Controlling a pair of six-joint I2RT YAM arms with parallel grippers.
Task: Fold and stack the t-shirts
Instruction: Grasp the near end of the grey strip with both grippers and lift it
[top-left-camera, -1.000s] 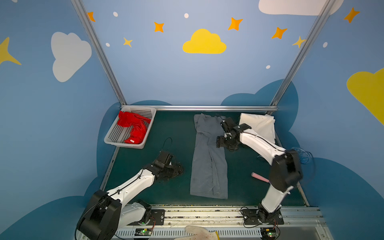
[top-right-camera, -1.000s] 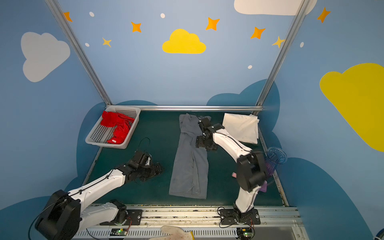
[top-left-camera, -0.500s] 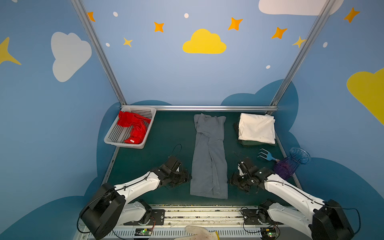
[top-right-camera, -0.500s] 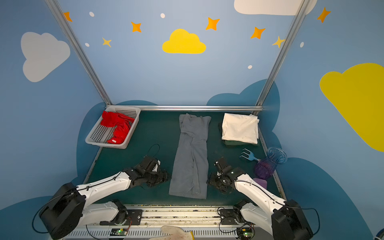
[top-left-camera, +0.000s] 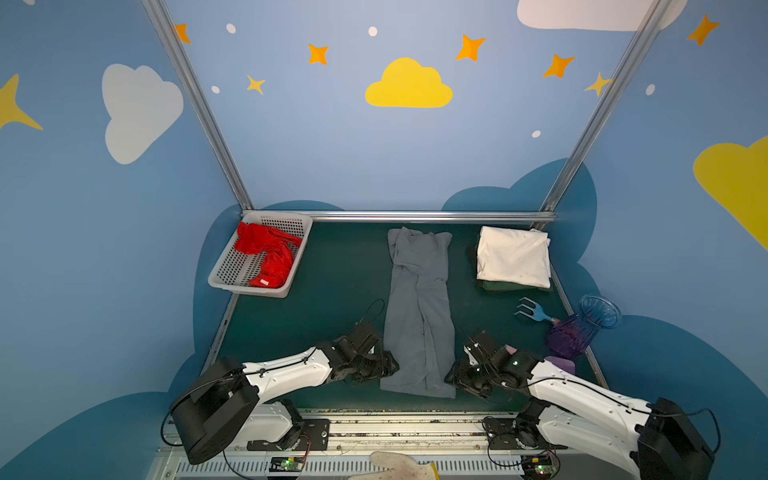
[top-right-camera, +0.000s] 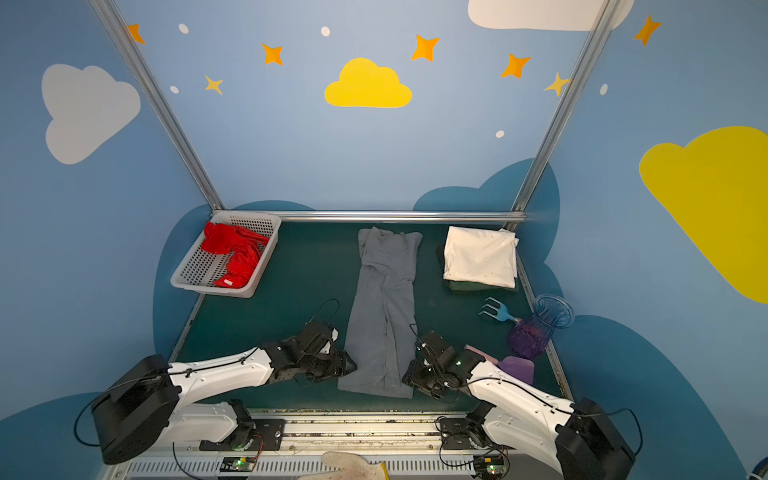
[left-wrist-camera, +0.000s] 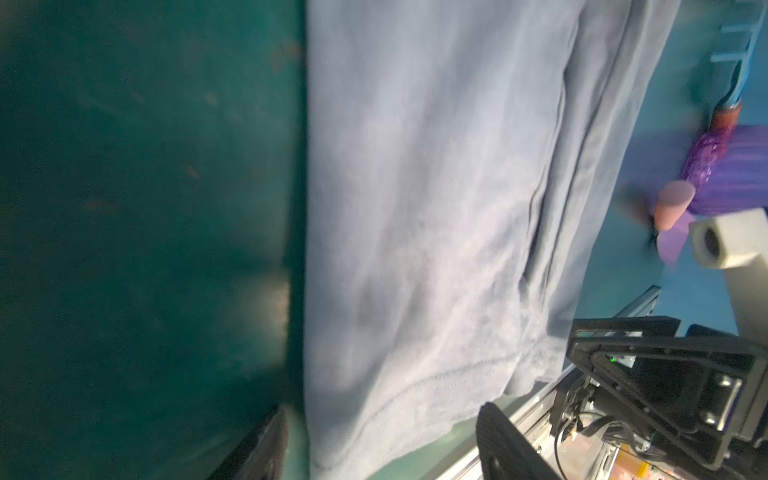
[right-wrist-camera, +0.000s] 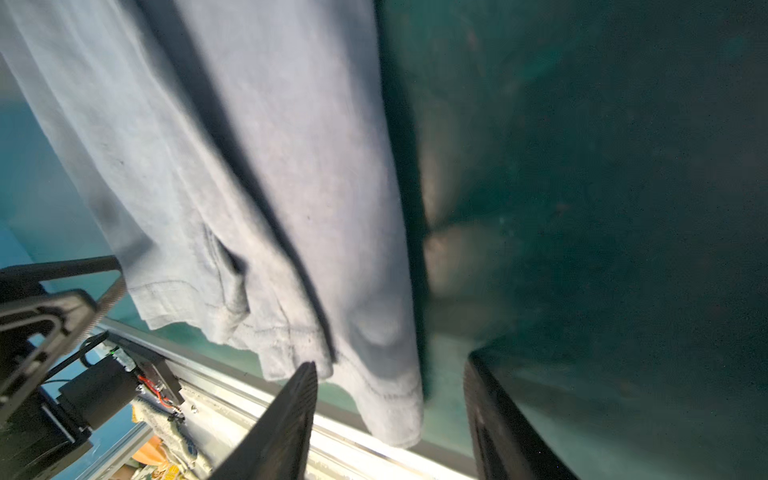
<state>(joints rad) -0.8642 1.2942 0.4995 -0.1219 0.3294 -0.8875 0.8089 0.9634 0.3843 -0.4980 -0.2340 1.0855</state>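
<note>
— Arms, how do they sit?
— Both of mine reach low over the table (top-left-camera: 340, 270), left gripper (top-left-camera: 390, 368) and right gripper (top-left-camera: 451, 377) at the near corners of the grey shirt (top-left-camera: 419, 307), which lies lengthwise mid-table.
— Jaws?
— Only the wrist views show me: both open, fingers (left-wrist-camera: 498, 449) (right-wrist-camera: 286, 419) straddling the hem.
— Count?
— Four shirts: grey, cream shirt (top-left-camera: 513, 257) folded back right, dark green one folded beneath it, red shirt (top-left-camera: 270, 253) in the one basket (top-left-camera: 249, 289).

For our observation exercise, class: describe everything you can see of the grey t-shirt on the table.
The grey t-shirt is soft, matte cloth, folded lengthwise into a long narrow strip with creases along it. It lies flat on the green table, collar end far, stitched hem near. The left gripper and right gripper straddle its near corners, jaws open.
</note>
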